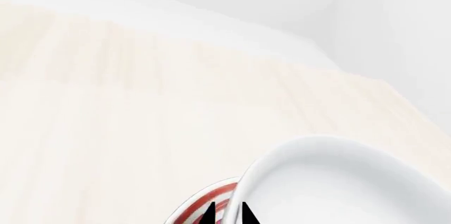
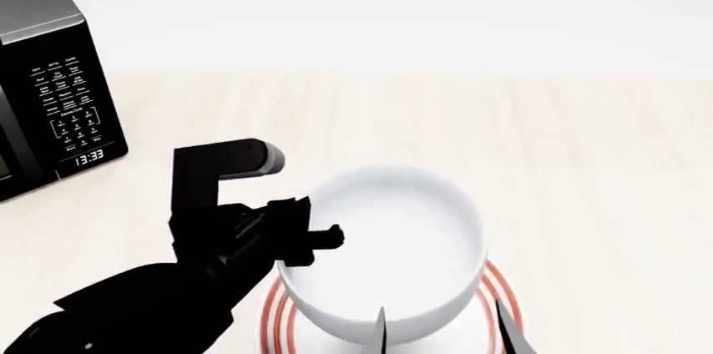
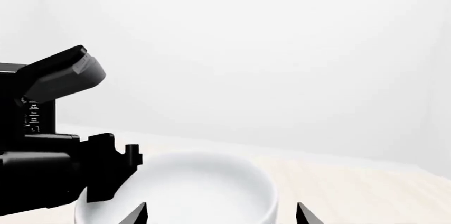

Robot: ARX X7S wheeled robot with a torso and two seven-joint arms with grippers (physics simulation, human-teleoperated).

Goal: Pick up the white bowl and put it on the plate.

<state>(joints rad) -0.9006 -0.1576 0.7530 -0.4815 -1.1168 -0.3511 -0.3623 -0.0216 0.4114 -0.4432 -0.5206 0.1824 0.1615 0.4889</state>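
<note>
White bowl (image 2: 385,250) is the thing to follow, but first the big items. A pale wooden table (image 2: 579,162) fills most of the head view and runs back to a plain white wall. At the far left of the table stands a black microwave (image 2: 50,78), its keypad and lit clock facing the robot, well apart from everything else.

The left arm (image 2: 167,287), black and bulky, reaches in from the lower left of the head view. Its left gripper (image 2: 306,241) sits at the bowl's left rim. In the left wrist view the two dark jaw tips stand close together on either side of the thick rim, one outside and one inside, so the jaws are narrow and appear to pinch the rim.

The bowl itself is deep, glossy and plain white. It sits over the plate (image 2: 287,321), whose red rings show around its base on both sides in the head view; whether the bowl's base touches the plate or is held just above it cannot be told.

The right gripper (image 3: 219,213) shows only as two thin dark tips at the bottom edge, set wide apart, holding nothing, near the bowl's right side.
</note>
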